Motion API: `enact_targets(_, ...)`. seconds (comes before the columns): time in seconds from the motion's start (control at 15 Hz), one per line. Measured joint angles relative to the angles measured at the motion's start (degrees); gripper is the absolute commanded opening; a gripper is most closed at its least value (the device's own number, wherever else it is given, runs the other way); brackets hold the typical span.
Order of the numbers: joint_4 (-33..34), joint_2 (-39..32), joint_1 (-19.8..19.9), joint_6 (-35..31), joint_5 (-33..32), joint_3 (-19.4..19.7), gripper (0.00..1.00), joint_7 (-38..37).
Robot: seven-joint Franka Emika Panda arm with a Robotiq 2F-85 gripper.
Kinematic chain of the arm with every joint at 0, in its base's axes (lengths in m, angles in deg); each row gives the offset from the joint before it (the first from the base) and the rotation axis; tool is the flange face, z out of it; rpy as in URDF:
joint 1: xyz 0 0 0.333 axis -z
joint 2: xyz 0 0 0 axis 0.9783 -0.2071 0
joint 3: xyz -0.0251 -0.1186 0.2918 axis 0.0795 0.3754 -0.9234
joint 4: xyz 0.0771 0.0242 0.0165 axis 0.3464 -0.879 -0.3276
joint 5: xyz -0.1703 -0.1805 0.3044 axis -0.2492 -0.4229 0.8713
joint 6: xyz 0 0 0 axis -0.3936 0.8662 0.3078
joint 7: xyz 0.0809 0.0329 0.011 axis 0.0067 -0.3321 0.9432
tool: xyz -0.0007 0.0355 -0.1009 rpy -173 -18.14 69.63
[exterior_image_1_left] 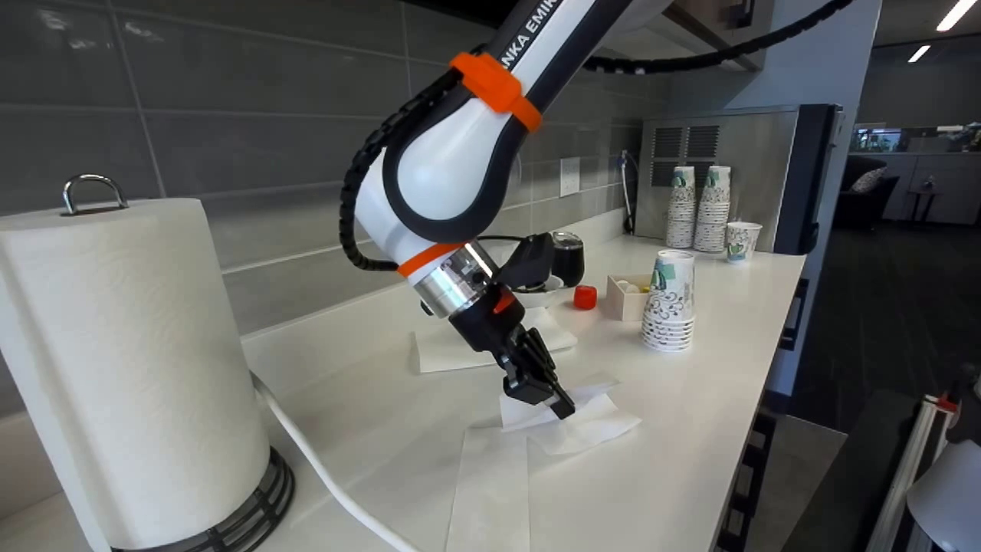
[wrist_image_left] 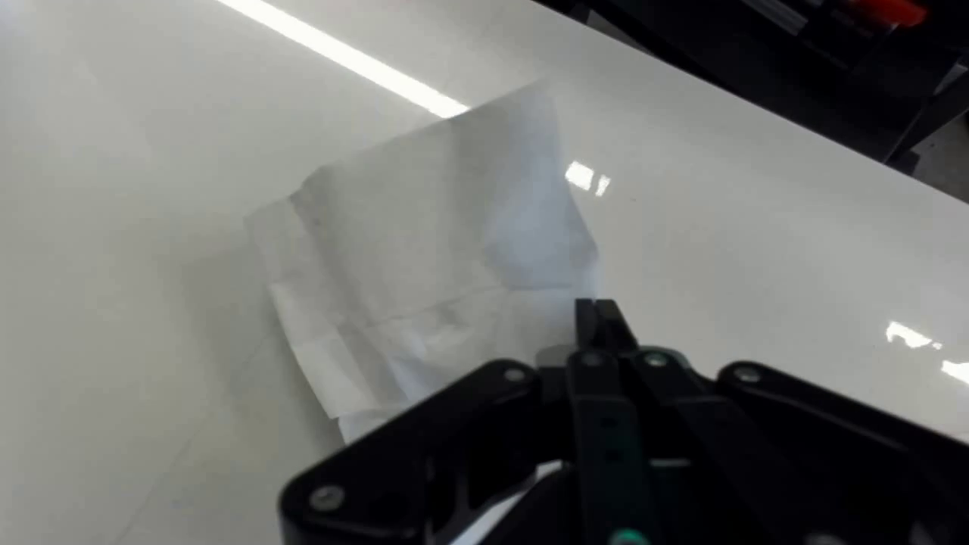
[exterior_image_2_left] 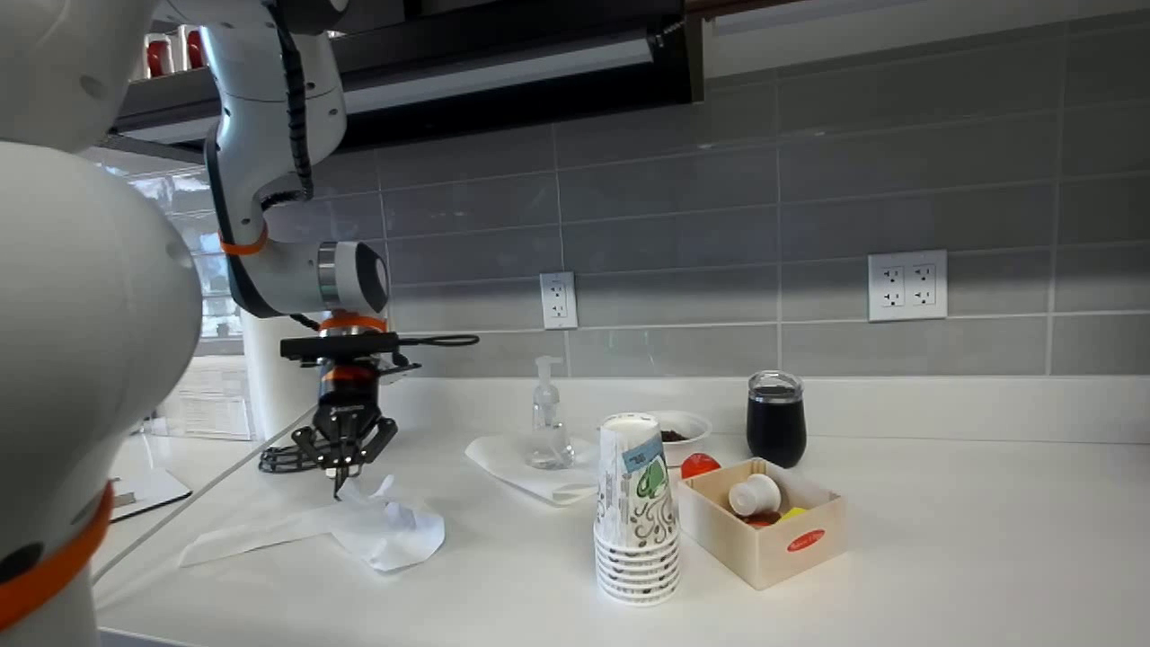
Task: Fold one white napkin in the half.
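- Nearest in an exterior view: a fat white paper towel roll (exterior_image_1_left: 146, 368) on a black wire stand (exterior_image_1_left: 277, 483), which props it upright and probably keeps refills handy.
- Next, a long flat white paper strip (exterior_image_1_left: 490, 491) on the glossy white tabletop (exterior_image_1_left: 628, 498). Could be part of the napkin, can't swear to it.
- The thin, rumpled white paper napkin (exterior_image_1_left: 586, 429) sits at that strip's far end, a corner sticking up. No neat half fold yet imo.
- Right at the napkin is the black two-finger gripper (wrist_image_left: 596, 312), fingers (wrist_image_left: 585, 322) together. Can't tell if a thin ply is pinched in there. My guess: they're meant to push a flap over.
- The white arm with orange bands (exterior_image_1_left: 441, 172) hangs its forearm down, kinks sideways, then points the gripper down at a slant. Makes sense for flat paper.
- Behind that, a white paper sheet (exterior_image_2_left: 512, 463) under a clear pump bottle (exterior_image_2_left: 548, 422), maybe as a drip mat.
- Further along, patterned paper cups (exterior_image_1_left: 668, 303) nest upside down, wide rims making a steady base; a pale wooden box (exterior_image_2_left: 768, 553) nearby corrals small stuff.
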Motion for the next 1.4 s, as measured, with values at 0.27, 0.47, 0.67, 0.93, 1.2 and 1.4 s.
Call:
enact_targets(0.27,-3.6,0.0,0.6,-3.7,4.4,0.0,0.0,-0.1)
enact_targets(0.47,-6.1,0.1,2.1,-8.6,7.0,0.3,0.0,-0.4)
enact_targets(0.67,-7.8,0.4,3.9,-13.8,8.4,1.2,0.0,-0.8)
enact_targets(0.93,-9.2,1.4,5.7,-17.7,8.5,2.4,0.0,-1.1)
enact_targets(1.2,-10.1,2.3,6.5,-19.3,8.5,2.7,0.42,-1.1)
enact_targets(1.4,-10.5,2.8,6.9,-19.8,9.2,2.6,0.64,-0.6)
